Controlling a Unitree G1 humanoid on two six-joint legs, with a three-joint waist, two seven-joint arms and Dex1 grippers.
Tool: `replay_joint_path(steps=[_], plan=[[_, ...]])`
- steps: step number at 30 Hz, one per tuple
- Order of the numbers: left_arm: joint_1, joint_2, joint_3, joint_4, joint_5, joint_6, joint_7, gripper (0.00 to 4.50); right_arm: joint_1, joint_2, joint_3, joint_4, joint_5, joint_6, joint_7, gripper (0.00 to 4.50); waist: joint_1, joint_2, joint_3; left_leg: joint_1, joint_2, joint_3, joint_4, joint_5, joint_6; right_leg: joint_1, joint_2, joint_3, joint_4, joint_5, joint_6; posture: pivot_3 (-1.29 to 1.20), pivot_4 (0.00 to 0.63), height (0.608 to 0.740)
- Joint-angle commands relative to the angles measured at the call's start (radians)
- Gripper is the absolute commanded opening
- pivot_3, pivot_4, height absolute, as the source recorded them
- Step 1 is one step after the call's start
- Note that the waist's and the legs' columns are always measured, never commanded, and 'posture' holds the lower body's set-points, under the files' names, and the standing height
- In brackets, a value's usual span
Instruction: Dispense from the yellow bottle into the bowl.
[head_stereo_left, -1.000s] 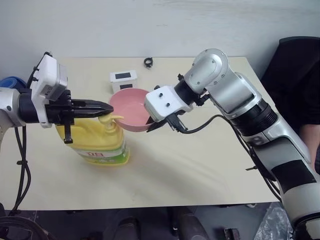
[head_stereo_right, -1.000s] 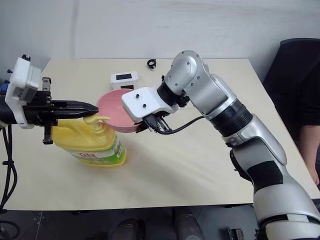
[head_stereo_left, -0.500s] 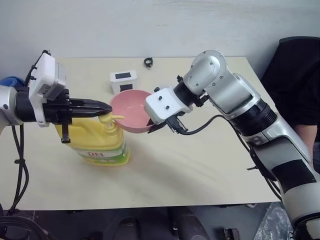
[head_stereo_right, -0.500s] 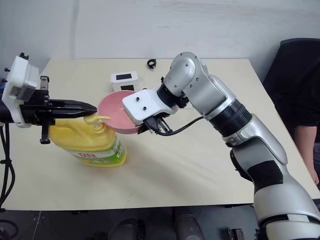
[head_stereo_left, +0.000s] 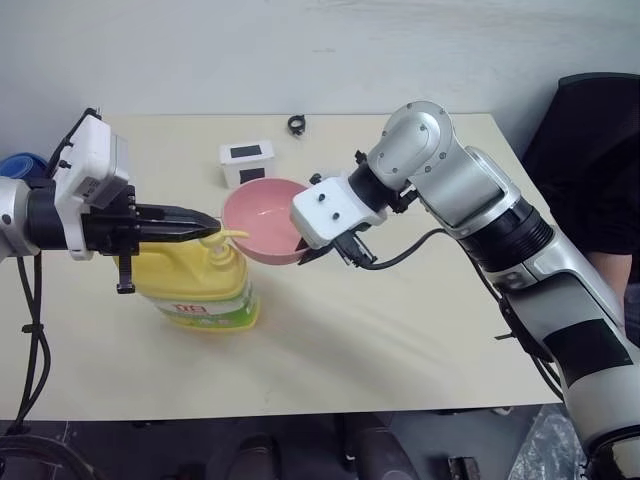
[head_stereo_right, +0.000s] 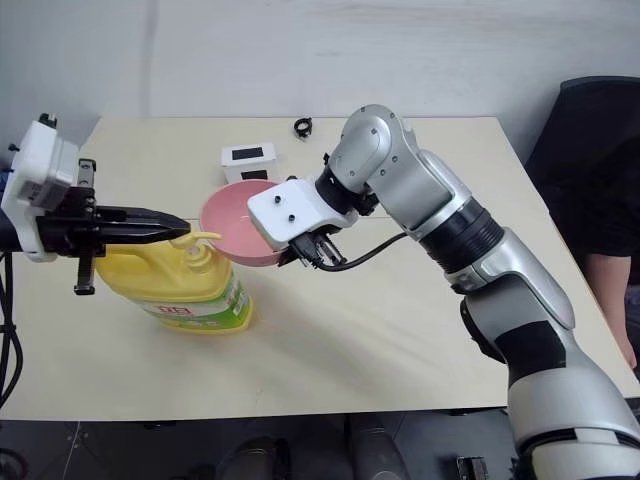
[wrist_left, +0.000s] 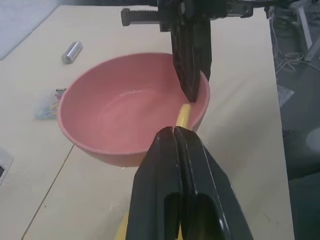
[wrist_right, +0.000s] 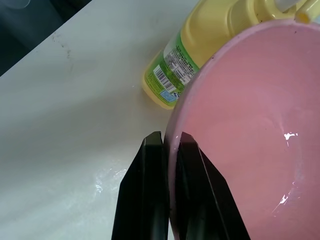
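At pump spout (head_stereo_left: 236, 236), held bowl (head_stereo_left: 262, 217)

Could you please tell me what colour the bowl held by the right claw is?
The bowl is plain pink, clearest in the left wrist view.

We see the yellow bottle (head_stereo_left: 200, 285) standing on the tabletop (head_stereo_left: 400, 340) at left, the bowl (head_stereo_left: 262, 220) just to its right, a small box (head_stereo_left: 246, 160) and ring (head_stereo_left: 297, 125) behind them.
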Motion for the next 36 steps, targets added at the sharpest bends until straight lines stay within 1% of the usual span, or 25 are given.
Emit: replay_joint_path(steps=[1, 6, 11, 16, 20, 25, 30, 33, 36], plan=[[0.016, 0.014, 0.006, -0.013, 0.030, -0.030, -0.001, 0.04, -0.024, -0.005, -0.009, -0.008, 0.003, -0.032, 0.056, 0.00, 0.001, 0.000, 0.000, 0.000, 0.000, 0.000, 0.000, 0.000, 0.000, 0.000, 0.000, 0.000, 0.000, 0.000, 0.000, 0.00, 0.150, 0.740], [0.019, 0.004, -0.042, 0.003, 0.064, -0.072, -0.007, 0.04, -0.032, -0.002, -0.002, -0.008, 0.012, -0.039, 0.056, 0.00, 0.001, 0.000, 0.000, 0.001, 0.000, 0.000, 0.000, 0.000, 0.000, 0.000, 0.000, 0.000, 0.000, 0.000, 0.000, 0.00, 0.150, 0.740], [0.005, 0.005, -0.077, 0.013, 0.062, -0.080, -0.021, 0.04, -0.037, -0.002, 0.003, -0.008, 0.015, -0.043, 0.056, 0.00, 0.002, 0.000, 0.000, 0.001, 0.000, 0.000, 0.000, 0.000, 0.000, 0.001, 0.000, 0.000, 0.000, 0.000, 0.000, 0.00, 0.150, 0.740], [0.027, 0.019, -0.118, 0.011, 0.085, -0.100, -0.057, 0.04, -0.046, -0.001, 0.010, -0.004, 0.016, -0.049, 0.056, 0.00, 0.001, 0.000, 0.000, 0.002, 0.000, 0.001, 0.000, 0.000, 0.000, 0.001, 0.001, 0.001, 0.000, 0.000, 0.000, 0.00, 0.150, 0.740], [0.077, 0.034, -0.159, 0.010, 0.138, -0.137, -0.068, 0.04, -0.053, -0.005, 0.019, -0.017, 0.031, -0.050, 0.056, 0.00, 0.000, 0.001, 0.000, 0.003, 0.000, 0.001, 0.000, 0.000, 0.000, 0.001, 0.000, 0.002, 0.001, 0.000, 0.000, 0.00, 0.150, 0.740], [0.101, 0.040, -0.186, 0.016, 0.155, -0.163, -0.078, 0.04, -0.063, 0.003, 0.022, -0.011, 0.034, -0.056, 0.056, 0.00, -0.002, 0.003, -0.002, 0.006, 0.000, 0.003, 0.000, 0.000, 0.001, 0.003, 0.001, 0.004, 0.001, 0.000, -0.001, 0.00, 0.150, 0.740], [0.138, 0.049, -0.209, 0.026, 0.180, -0.195, -0.090, 0.04, -0.070, 0.011, 0.022, -0.004, 0.035, -0.061, 0.056, 0.00, -0.006, 0.004, -0.002, 0.013, 0.000, 0.005, -0.003, -0.001, 0.002, 0.007, 0.001, 0.006, 0.002, -0.001, -0.002, 0.00, 0.150, 0.740], [0.150, 0.046, -0.216, 0.036, 0.191, -0.210, -0.086, 0.04, -0.071, 0.010, 0.022, -0.009, 0.041, -0.062, 0.056, 0.00, -0.012, 0.004, -0.002, 0.020, 0.000, 0.006, -0.007, -0.001, 0.003, 0.014, 0.002, 0.006, 0.000, -0.002, -0.003, 0.00, 0.150, 0.740], [0.119, 0.027, -0.208, 0.044, 0.170, -0.191, -0.063, 0.04, -0.070, 0.010, 0.022, -0.014, 0.046, -0.060, 0.056, 0.00, -0.014, 0.004, -0.002, 0.028, 0.000, 0.006, -0.013, -0.001, 0.003, 0.020, 0.002, 0.006, -0.002, -0.003, -0.004, 0.00, 0.150, 0.740]])
